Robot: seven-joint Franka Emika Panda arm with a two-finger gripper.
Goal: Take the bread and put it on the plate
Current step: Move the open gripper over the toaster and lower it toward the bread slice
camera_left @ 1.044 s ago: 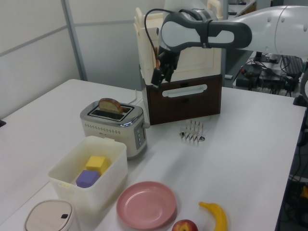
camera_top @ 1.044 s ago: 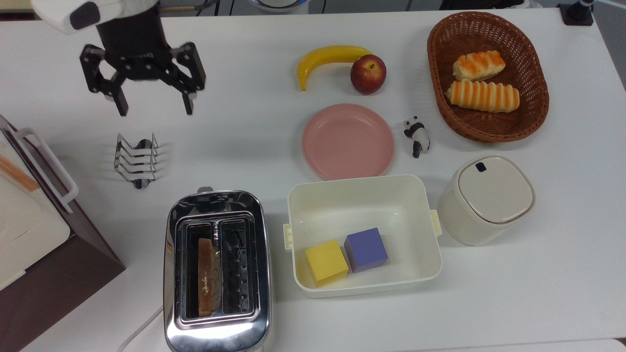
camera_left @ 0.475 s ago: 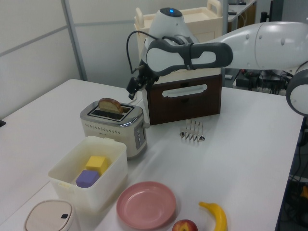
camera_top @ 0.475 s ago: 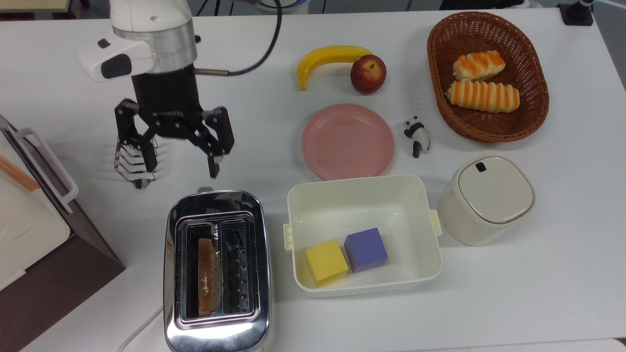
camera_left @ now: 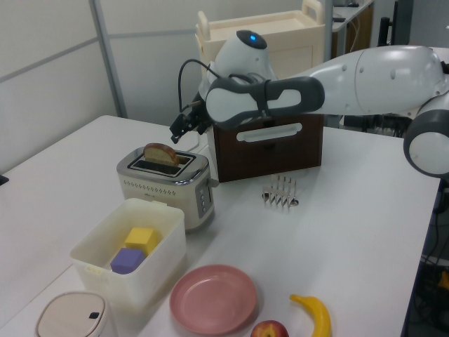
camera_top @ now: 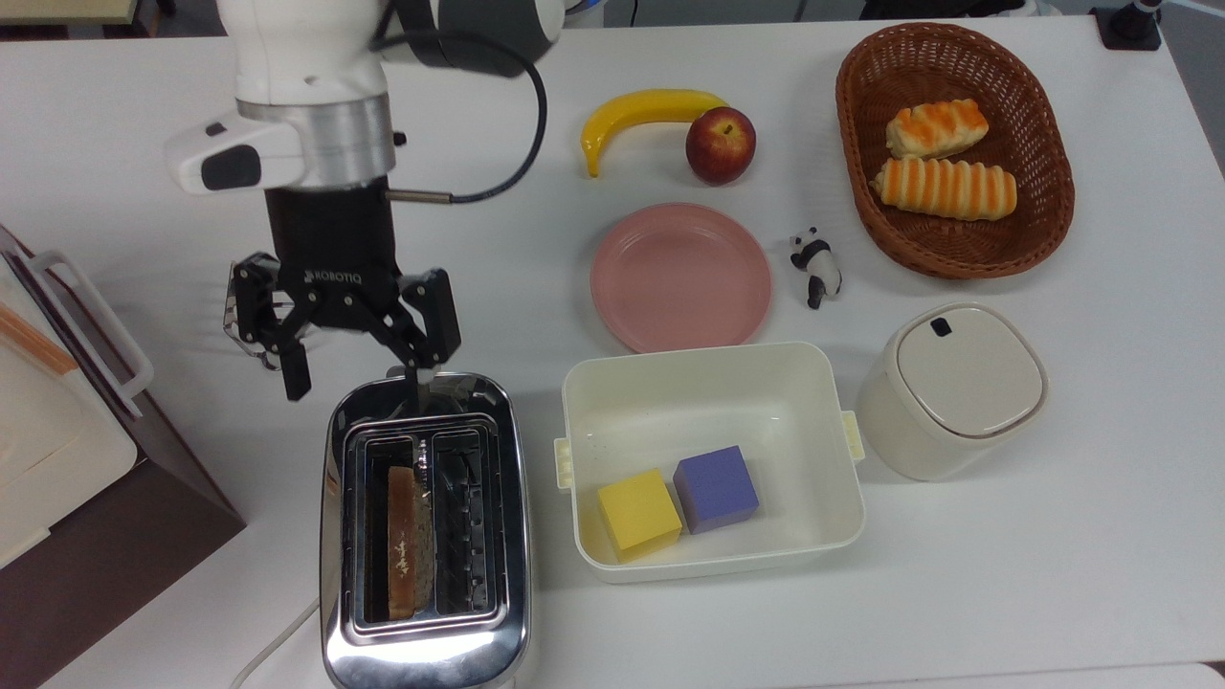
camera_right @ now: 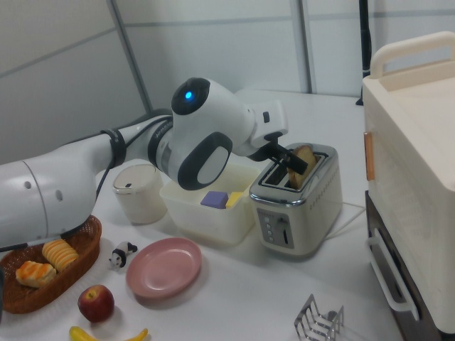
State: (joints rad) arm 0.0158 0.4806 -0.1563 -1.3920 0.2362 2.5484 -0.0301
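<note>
Nearest the top view's lower edge, the toaster (camera_top: pixel 424 536) stood on the table (camera_top: pixel 1005 593) with the bread (camera_top: pixel 403 542) upright in the slot toward the top view's left, edge-on, its rounded top proud of the slot in the left view (camera_left: pixel 161 154). Standing on edge in the slot left a free upper rim, probably the only place to grip it.

Beside the toaster, toward the top view's right, sat the white tub (camera_top: pixel 710 459) holding a yellow block (camera_top: pixel 638 513) and a purple block (camera_top: pixel 716 488); the lidded white container (camera_top: pixel 950 390) stood further right.

Just beyond the toaster's far end hung the gripper (camera_top: pixel 354 378), jaws spread wide and empty, tilted down toward the toaster. Judged: approach stage, not yet over the slot; the spread is ample for the thin slice, but the jaws appear to need aligning across its flat faces.

The plate (camera_top: pixel 680 276) lay bare beyond the tub, well apart from the toaster, so the carry goes toward the top view's right. The toast rack (camera_left: pixel 280 191) sat partly hidden behind the gripper. Farthest: banana (camera_top: pixel 643 114), apple (camera_top: pixel 720 144), panda figure (camera_top: pixel 815 265) and basket (camera_top: pixel 866 191) with two striped rolls (camera_top: pixel 943 172).
</note>
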